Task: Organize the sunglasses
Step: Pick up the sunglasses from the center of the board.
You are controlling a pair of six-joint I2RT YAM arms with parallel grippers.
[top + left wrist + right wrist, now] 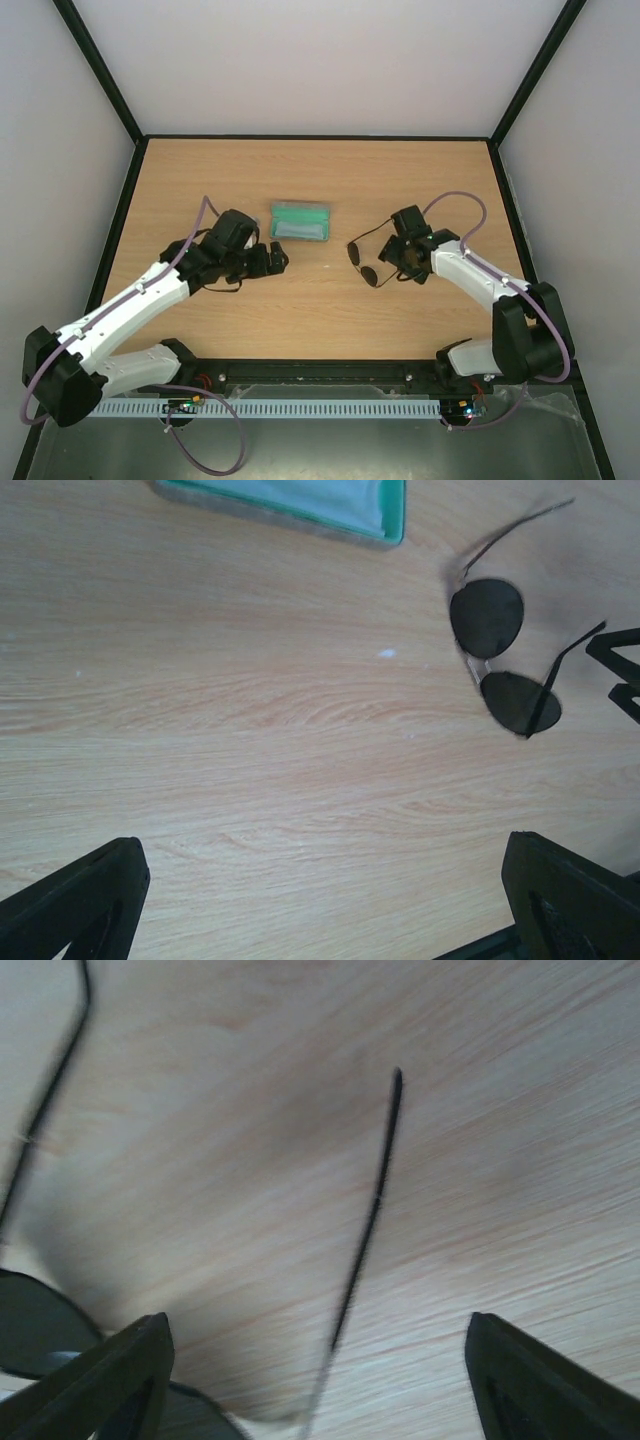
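- Across the middle of the desk (300,325) the things lay on bare wood grain, and an arm reached in from each side.
- The left gripper (277,260) hung low near the case, its fingers spread wide with only desk between them.
- The right gripper (393,262) was also wide open and held nothing. It sat just beside the sunglasses, and its wrist view showed one temple arm (372,1200) running up between its fingers, which did not touch it.
- The case (301,221), grey with green lining, lay open between the two arms, a little toward the back.
- The sunglasses (365,262) rested on the desk to the right of the case and apart from it. Their temples were unfolded and pointed toward the right arm.
- The two lenses (487,617), small and dark, faced the left wrist camera. They would probably scratch or smear if pinched.
- The wire frame looked very light and springy, and thin enough to bend under a hard squeeze or to slip through the fingers.
- The safest hold was judged to be the frame at the bridge or near a hinge, with gentle pressure, rather than a temple tip, where the pair would swing and twist.
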